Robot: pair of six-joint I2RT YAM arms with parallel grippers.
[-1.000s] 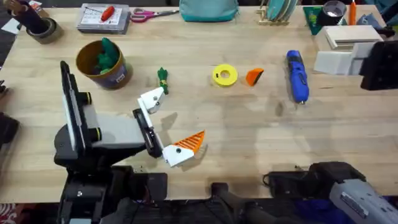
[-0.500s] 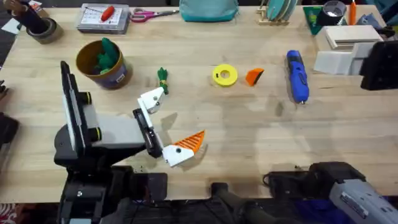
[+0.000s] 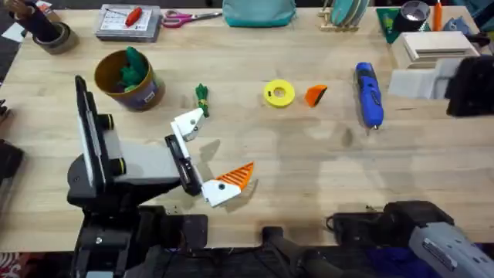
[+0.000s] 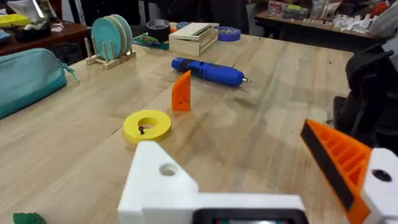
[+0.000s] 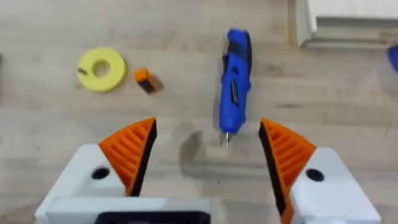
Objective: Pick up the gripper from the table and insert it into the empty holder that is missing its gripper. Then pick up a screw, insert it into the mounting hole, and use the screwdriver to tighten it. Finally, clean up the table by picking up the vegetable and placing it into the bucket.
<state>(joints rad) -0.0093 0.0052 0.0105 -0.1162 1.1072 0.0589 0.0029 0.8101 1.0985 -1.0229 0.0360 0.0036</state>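
**Loose Orange Finger Lay Untouched at Table Centre**

Overhead: Left gripper (image 3: 208, 158) seen at lower left of the frame, spread wide and holding nothing; one white finger (image 3: 187, 123) bare of its pad, the other finger (image 3: 228, 185) fitted with an orange ribbed pad. Loose orange gripper (image 3: 315, 94) found in the upper middle, just right of a flat yellow ring (image 3: 279, 93) and apart from it. Blue screwdriver (image 3: 369, 94) lying to the right of that, lengthwise up and down the frame, tip toward the lower edge. Small green vegetable (image 3: 201, 97) resting on the wooden table (image 3: 309, 170) left of the ring. Yellow bucket (image 3: 127, 81) standing at upper left, green items inside. Right arm (image 3: 432, 232) noted dark and large at lower right.

Left wrist: Bare white finger (image 4: 158, 183) at lower middle, screw hole visible; orange-padded finger (image 4: 345, 165) at lower right, a wide gap between them. Orange gripper (image 4: 181, 91) standing upright in the upper middle, beyond the yellow ring (image 4: 147, 125). Screwdriver (image 4: 208, 71) lying farther off, behind the wedge.

Right wrist: Right gripper (image 5: 208, 155) parted wide and empty, both orange pads in place. Screwdriver (image 5: 234, 87) lying in the upper middle, thin tip pointing toward the gap between the fingers. Yellow ring (image 5: 101, 69) at upper left, orange gripper (image 5: 145, 78) just beside it.
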